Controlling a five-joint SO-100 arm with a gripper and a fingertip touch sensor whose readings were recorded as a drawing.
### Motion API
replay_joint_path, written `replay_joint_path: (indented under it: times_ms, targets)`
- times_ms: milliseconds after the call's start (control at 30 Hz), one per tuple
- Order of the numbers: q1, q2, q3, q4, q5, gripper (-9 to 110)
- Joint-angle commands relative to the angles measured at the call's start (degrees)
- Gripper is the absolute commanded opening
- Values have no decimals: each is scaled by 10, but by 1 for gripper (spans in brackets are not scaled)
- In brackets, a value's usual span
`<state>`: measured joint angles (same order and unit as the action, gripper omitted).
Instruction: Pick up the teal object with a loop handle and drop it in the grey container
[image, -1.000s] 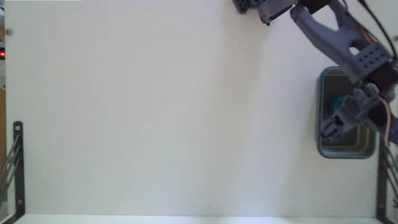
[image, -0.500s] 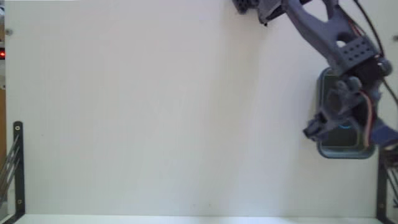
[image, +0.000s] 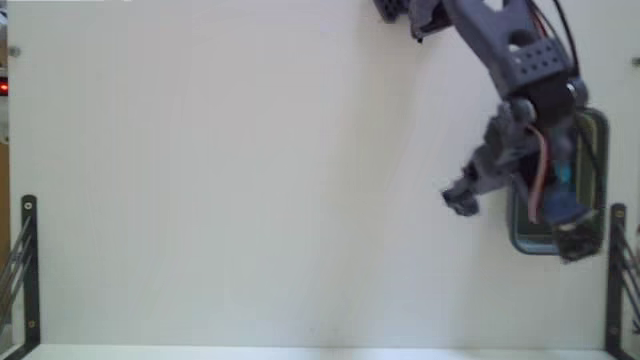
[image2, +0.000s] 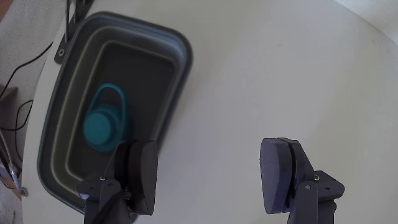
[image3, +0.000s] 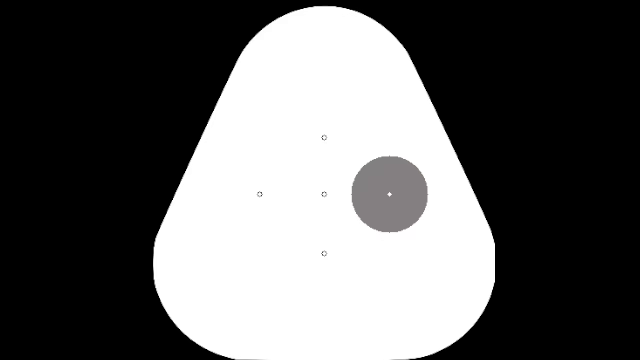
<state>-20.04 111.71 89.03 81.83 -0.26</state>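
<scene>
Drop looks done. Small round teal-blue cup-like piece with a thin loop handle (image2: 107, 123) lies on the floor of the rounded rectangular slate-grey plastic bin (image2: 177, 74), loop pointing toward the bin's far end in the wrist view. It touches neither finger.

Two-finger gripper (image2: 208, 174): jaws spread wide, nothing between them, only bare white table (image2: 280, 74) beneath the gap. Left finger in the wrist view overlaps the bin's near rim; right finger sits well out over the table.

Fixed view: grey arm (image: 515, 60) reaches in from the top and covers most of the bin (image: 525, 240) at the right edge; a sliver of teal (image: 565, 176) shows past the wrist. Gripper (image: 462, 199) hangs left of the bin, over the table.

Judgement: object delivered; nothing left except perhaps parking the arm clear.
</scene>
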Motion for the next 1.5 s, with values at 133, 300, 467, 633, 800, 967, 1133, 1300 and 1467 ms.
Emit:
replay_joint_path:
  times_ms: [133, 300, 467, 633, 800, 967, 1133, 1300, 1467]
  targets:
    - [43, 98, 51, 0, 3, 110]
    - [76, 141, 93, 0, 3, 110]
    - [104, 178, 130, 1, 3, 110]
    - [130, 212, 164, 1, 3, 110]
    - [153, 242, 194, 1, 3, 110]
    - [174, 269, 221, 1, 3, 110]
    - [188, 288, 239, 1, 3, 110]
    - [197, 300, 251, 1, 3, 110]
    - [200, 304, 255, 1, 3, 110]
